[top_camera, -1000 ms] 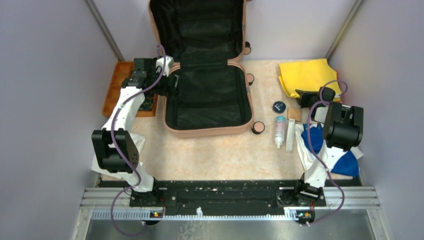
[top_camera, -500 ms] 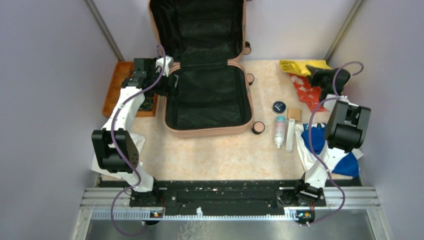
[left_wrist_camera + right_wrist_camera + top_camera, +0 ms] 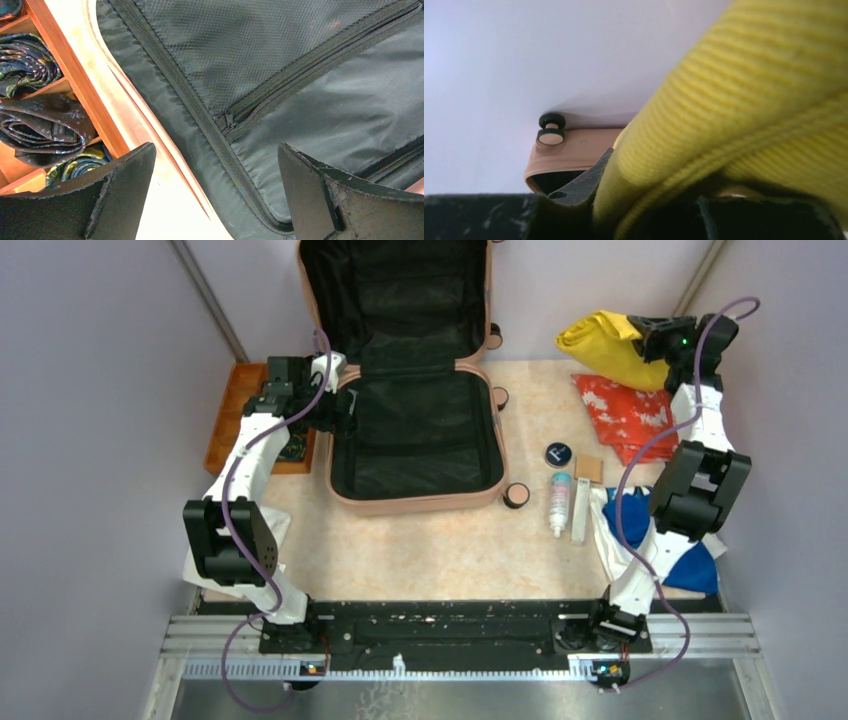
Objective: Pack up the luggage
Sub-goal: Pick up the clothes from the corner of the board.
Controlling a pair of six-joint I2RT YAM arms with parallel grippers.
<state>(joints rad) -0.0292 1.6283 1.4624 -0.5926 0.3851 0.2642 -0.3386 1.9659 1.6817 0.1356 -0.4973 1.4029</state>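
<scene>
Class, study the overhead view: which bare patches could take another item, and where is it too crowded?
Free: the table strip between the suitcase and the arm bases, and the suitcase's own bare lining. Crowded: right of the suitcase, where the tin, bottle, red cloth and blue cloth lie close together.

The beige counter [image 3: 450, 540] is occupied by the open luggage [image 3: 415, 435], an orange tray [image 3: 228, 415] to its left, and, to its right, a red cloth [image 3: 625, 415], a blue cloth [image 3: 690, 565], a bottle [image 3: 560, 502] and a dark round tin [image 3: 557, 453].
</scene>
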